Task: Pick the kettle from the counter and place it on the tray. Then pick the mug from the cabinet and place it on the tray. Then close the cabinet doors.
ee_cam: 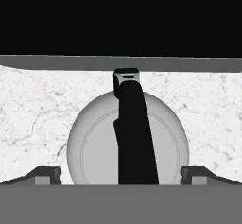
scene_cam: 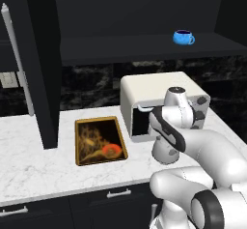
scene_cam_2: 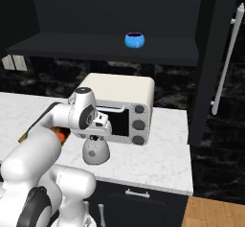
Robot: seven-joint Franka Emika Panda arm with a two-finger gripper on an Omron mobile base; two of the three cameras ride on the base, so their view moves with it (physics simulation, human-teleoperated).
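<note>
Starting at the left of the left base view, one of the cabinet doors (scene_cam: 41, 64) stands swung open over the worktop (scene_cam: 34, 160). Just to its right we see the tray (scene_cam: 99, 141), lying flat with nothing loaded on it. Further right sits a cream microwave (scene_cam: 159, 100), and in front of it the kettle (scene_cam: 166, 151) rests on the worktop, only its top hidden by our arm. Up on the cabinet (scene_cam: 144, 49) shelf, the blue mug (scene_cam: 183, 37) waits at the far right.

In the hand view our end effector (ee_cam: 121, 175) hovers directly over the kettle (ee_cam: 94, 142), fingers spread wide to either side of the dome and holding nothing. The black handle (ee_cam: 134, 133) runs up the middle between them.

We judge the descent to be the risk. If we close across the smooth dome rather than the handle, the kettle could squirt out or tip. The microwave is close behind, so a lift that drifts backward could knock it.
</note>
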